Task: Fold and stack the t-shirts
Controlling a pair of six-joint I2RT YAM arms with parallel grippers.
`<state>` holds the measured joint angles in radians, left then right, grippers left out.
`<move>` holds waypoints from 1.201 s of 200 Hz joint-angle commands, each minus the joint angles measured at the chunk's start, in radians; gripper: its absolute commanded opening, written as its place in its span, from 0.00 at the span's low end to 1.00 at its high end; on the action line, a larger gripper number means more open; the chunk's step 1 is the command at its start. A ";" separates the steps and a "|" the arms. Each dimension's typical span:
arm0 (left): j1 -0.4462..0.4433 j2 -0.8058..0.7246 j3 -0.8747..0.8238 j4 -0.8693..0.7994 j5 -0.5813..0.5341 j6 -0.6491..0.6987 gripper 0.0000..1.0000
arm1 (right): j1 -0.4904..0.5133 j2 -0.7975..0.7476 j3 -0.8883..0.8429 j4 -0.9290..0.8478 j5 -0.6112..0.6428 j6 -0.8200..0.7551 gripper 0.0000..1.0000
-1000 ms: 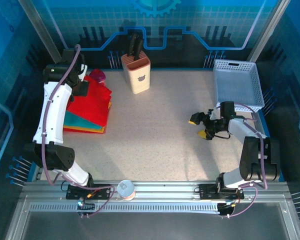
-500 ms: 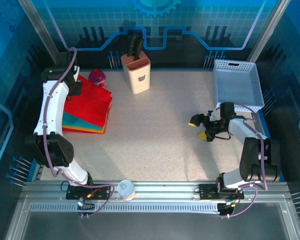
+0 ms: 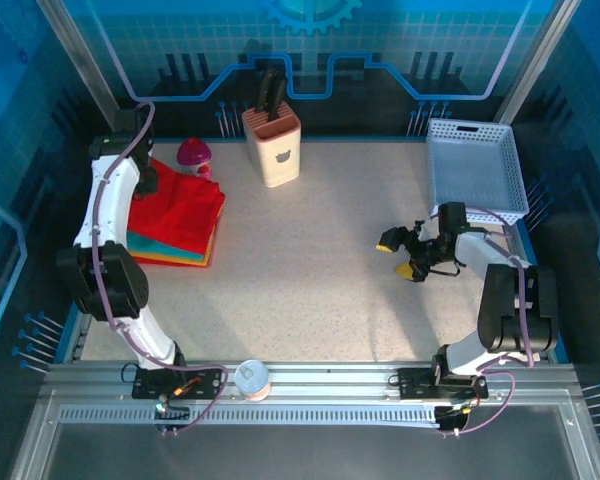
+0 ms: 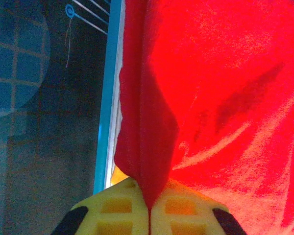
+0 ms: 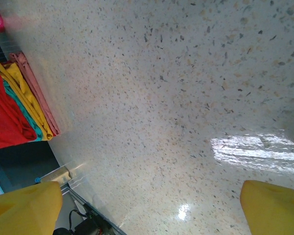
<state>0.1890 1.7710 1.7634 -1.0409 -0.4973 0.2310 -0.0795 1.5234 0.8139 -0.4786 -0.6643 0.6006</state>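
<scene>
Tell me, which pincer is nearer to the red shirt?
Left. The left pincer is at the red shirt, with a fold of it pinched between its fingers. The right pincer hangs open far to the right, over the table.

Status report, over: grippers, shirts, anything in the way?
Left gripper pinching red t-shirt atop the stack. Right gripper open above table. Pink object just behind stack.

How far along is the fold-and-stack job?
Done: folded t-shirts stacked at the left of the table, red t-shirt laid on top. In hand: left gripper pinches the red one's edge. Left: release, probably tidy that edge. The right gripper is open over the table.
</scene>
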 commanded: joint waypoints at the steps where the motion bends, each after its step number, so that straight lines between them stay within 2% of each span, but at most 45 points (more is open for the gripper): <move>1: 0.024 0.028 0.017 -0.018 -0.102 -0.053 0.53 | 0.004 0.012 0.025 -0.010 -0.004 -0.019 0.94; 12: 0.041 0.027 0.019 -0.035 -0.110 -0.083 0.64 | 0.004 0.012 0.027 -0.015 -0.002 -0.025 0.94; 17: 0.048 0.027 0.020 -0.040 -0.109 -0.095 0.76 | 0.004 0.011 0.028 -0.018 0.002 -0.028 0.94; 26: 0.055 0.019 0.021 -0.043 -0.113 -0.106 0.90 | 0.003 0.008 0.028 -0.022 0.005 -0.032 0.94; 38: 0.055 0.000 0.018 -0.037 -0.115 -0.105 0.99 | 0.003 0.006 0.034 -0.029 0.015 -0.038 0.94; 65: 0.039 -0.067 0.030 -0.039 -0.067 -0.119 0.99 | 0.003 -0.005 0.055 -0.049 0.028 -0.049 0.94; 90: -0.013 -0.185 -0.047 0.025 0.015 -0.119 0.99 | 0.006 -0.047 0.103 -0.106 0.119 -0.093 0.96; 104: -0.042 -0.270 -0.145 0.100 0.080 -0.123 0.99 | 0.007 -0.090 0.118 -0.130 0.189 -0.121 1.00; 125: -0.060 -0.398 -0.325 0.249 0.212 -0.171 0.99 | 0.015 -0.177 0.124 -0.138 0.321 -0.157 1.00; 151: -0.105 -0.580 -0.652 0.543 0.336 -0.208 0.99 | 0.028 -0.304 0.107 -0.109 0.484 -0.193 1.00; 185: -0.122 -0.708 -1.018 0.952 0.424 -0.342 0.99 | 0.045 -0.497 -0.061 0.106 0.658 -0.246 1.00; 220: -0.122 -0.649 -1.267 1.333 0.444 -0.340 0.99 | 0.054 -0.655 -0.305 0.414 0.738 -0.370 1.00; 240: -0.121 -0.579 -1.339 1.501 0.430 -0.325 0.99 | 0.058 -0.672 -0.409 0.555 0.851 -0.388 1.00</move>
<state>0.0673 1.1324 0.4915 0.0910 -0.0971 -0.0807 -0.0383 0.8688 0.4992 -0.1730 0.0246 0.2897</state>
